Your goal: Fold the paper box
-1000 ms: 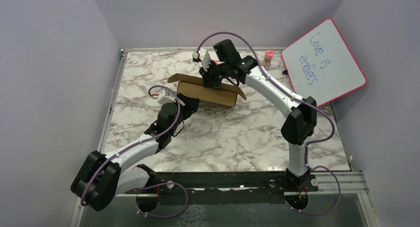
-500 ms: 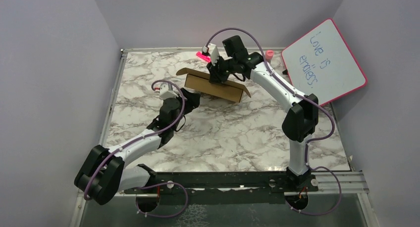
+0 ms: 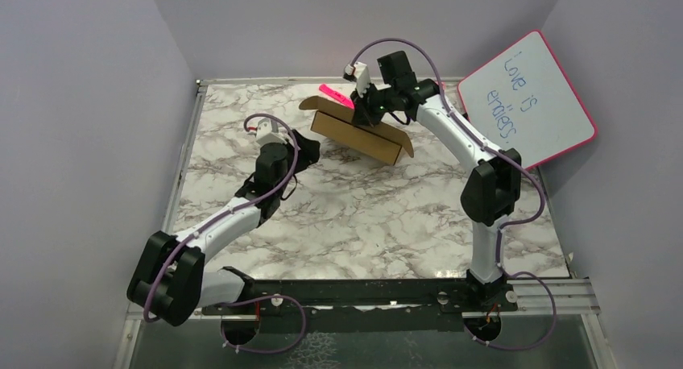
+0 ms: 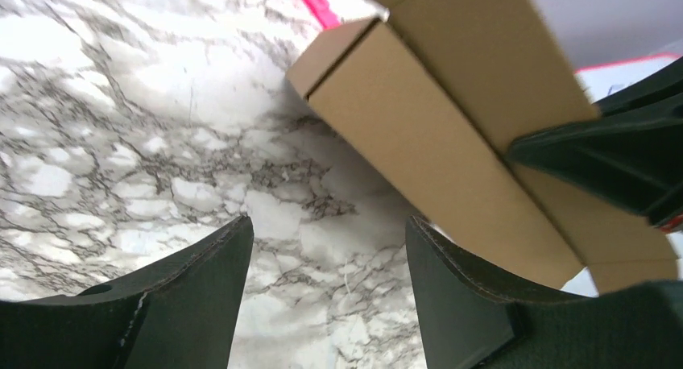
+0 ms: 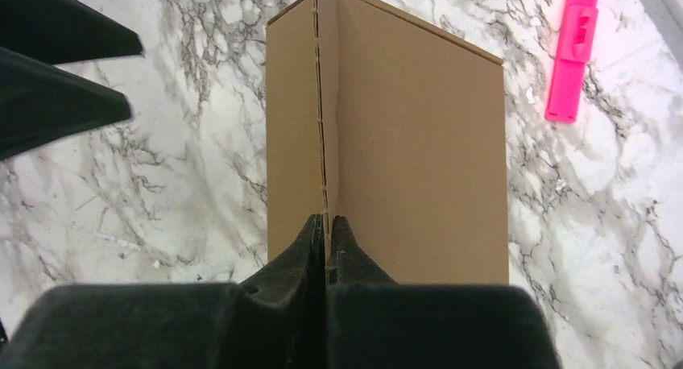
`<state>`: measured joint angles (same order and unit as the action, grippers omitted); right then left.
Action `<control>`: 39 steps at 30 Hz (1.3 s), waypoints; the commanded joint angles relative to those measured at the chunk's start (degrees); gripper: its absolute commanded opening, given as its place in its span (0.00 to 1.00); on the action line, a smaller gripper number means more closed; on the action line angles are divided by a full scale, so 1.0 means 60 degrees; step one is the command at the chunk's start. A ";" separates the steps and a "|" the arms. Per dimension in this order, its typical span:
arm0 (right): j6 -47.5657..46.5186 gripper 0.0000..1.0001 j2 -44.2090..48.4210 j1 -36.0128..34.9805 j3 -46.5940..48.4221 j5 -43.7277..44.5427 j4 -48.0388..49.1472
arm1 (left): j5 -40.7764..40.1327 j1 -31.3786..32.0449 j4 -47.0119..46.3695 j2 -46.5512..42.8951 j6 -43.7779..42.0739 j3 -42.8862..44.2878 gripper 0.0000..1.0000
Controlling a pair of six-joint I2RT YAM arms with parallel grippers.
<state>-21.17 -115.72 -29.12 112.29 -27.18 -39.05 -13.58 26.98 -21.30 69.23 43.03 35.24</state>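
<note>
The paper box (image 3: 358,132) is plain brown cardboard, partly folded, at the back middle of the marble table, tilted with its left end raised. My right gripper (image 3: 370,111) is shut on a thin upright wall of the box (image 5: 387,127), its fingertips (image 5: 312,240) pinching the cardboard edge. My left gripper (image 3: 310,146) is open and empty, just left of and below the box (image 4: 451,135). Its fingers (image 4: 201,288) frame bare marble and do not touch the box.
A pink box cutter lies behind the box and also shows in the right wrist view (image 5: 570,55). A pink-framed whiteboard (image 3: 527,99) leans at the back right. Purple walls close the left, back and right sides.
My right gripper has carried the box back and to the right and tilted it. My left gripper has followed toward the back, staying open.
</note>
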 commanded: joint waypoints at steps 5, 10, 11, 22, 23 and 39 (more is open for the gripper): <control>0.0638 0.01 0.0207 0.0079 -0.0273 -0.2059 -0.0246 | 0.1312 -0.0021 0.0078 0.1767 0.0094 0.0371 0.69; 0.0957 0.01 0.0461 0.0077 -0.0524 -0.3088 -0.0457 | 0.1222 0.0046 -0.0009 0.1835 0.0226 0.0123 0.66; 0.1020 0.01 0.0520 0.0078 -0.0582 -0.3287 -0.0495 | 0.1097 0.0101 -0.0044 0.1784 0.0237 0.0046 0.66; 0.1826 0.03 0.1589 0.0075 -0.1584 -0.4748 -0.0559 | 0.0328 0.0688 -0.0250 0.0038 0.1043 -0.1445 0.63; 0.2035 0.05 0.1712 0.0078 -0.1682 -0.4767 -0.0502 | 0.0343 0.0765 -0.0206 -0.0297 0.1099 -0.1618 0.63; 0.2048 0.10 0.0792 0.0055 -0.1220 -0.3955 -0.0800 | 0.0016 0.1025 0.1392 -0.2026 0.1155 -0.2356 0.62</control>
<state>-8.93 -109.23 -28.53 102.32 -51.83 -41.87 -11.66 32.88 -14.83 58.78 50.35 21.21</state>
